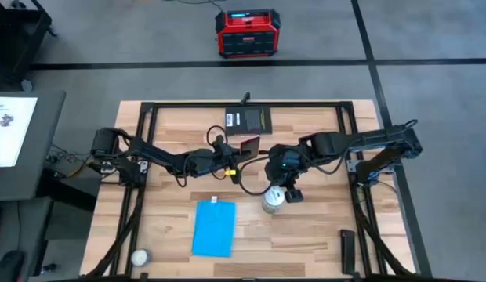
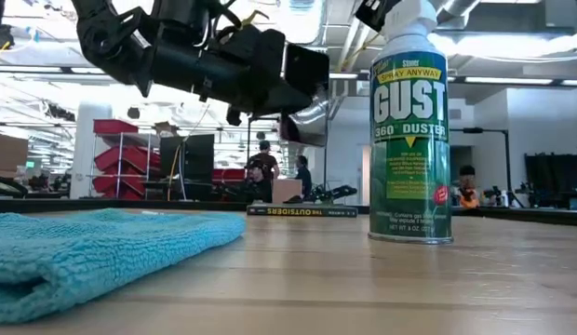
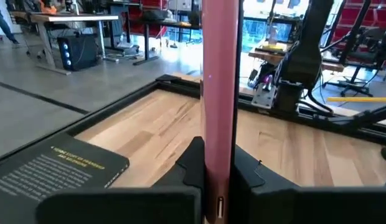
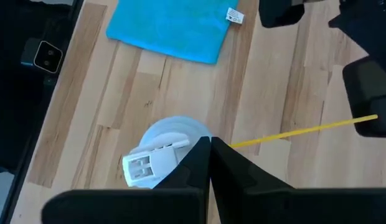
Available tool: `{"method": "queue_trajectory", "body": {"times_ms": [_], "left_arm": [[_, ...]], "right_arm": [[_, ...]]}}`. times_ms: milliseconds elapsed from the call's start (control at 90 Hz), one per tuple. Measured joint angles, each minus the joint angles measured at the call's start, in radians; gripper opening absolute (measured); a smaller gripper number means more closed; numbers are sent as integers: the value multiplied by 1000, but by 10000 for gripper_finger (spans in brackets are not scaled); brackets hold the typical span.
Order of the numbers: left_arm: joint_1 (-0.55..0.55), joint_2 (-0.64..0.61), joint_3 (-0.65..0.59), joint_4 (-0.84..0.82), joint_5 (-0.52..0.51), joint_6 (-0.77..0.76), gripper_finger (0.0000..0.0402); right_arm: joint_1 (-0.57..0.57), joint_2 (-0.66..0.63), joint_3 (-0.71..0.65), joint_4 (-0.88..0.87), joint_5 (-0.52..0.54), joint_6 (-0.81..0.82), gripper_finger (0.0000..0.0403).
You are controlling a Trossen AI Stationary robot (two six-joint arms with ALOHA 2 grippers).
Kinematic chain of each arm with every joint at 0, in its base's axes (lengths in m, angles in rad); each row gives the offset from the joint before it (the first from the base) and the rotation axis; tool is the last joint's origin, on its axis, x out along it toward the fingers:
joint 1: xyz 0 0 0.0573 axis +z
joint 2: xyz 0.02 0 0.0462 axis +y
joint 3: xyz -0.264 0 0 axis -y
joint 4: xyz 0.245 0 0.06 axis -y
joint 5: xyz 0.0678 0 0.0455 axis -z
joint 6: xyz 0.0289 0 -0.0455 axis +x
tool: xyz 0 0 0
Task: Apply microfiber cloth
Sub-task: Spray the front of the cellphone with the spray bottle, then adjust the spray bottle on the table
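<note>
The sky-blue microfiber cloth (image 1: 214, 228) lies flat on the table's near middle, its white tag (image 4: 234, 16) near the middle of its far edge; no gripper touches it. My left gripper (image 1: 237, 151) is at the table's centre, shut on a pink-backed phone (image 3: 219, 87). My right gripper (image 4: 210, 144) is shut, hovering close over the white cap (image 4: 157, 159) of an upright duster can (image 2: 409, 130) to the cloth's right. My left gripper pinches the phone's two flat faces near one end (image 3: 218, 177), one finger (image 3: 192, 163) on each side. The fingers come level from the table's left. The phone stands on edge out beyond them, clear of the table. My right gripper's shut tips are right beside the can's cap; whether they touch it I cannot tell.
A black book (image 1: 249, 120) lies flat at the table's far middle. A small white round thing (image 1: 139, 256) sits at the near left corner and a black bar (image 1: 347, 251) at the near right. A yellow straw sticks out from my right gripper's shut tips, by the can.
</note>
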Motion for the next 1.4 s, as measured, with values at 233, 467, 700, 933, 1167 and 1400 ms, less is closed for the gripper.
{"method": "queue_trajectory", "body": {"times_ms": [233,467,700,933,1167,1400], "left_arm": [[-6,0,0,-3,-1,-3,3],[-6,0,0,-6,-1,-4,3],[-6,0,0,-12,-1,-5,3],[-8,-2,0,-12,-2,30,3],[-9,-38,0,-48,-1,77,3],[-10,-184,-30,-149,-35,141,3]], "right_arm": [[0,0,0,-4,0,0,0],[0,1,-1,-11,0,0,0],[0,1,-1,-12,0,0,0],[-8,-2,-2,5,19,-21,0],[-40,-16,31,24,35,-68,0],[-33,-19,125,-26,124,-115,0]]}}
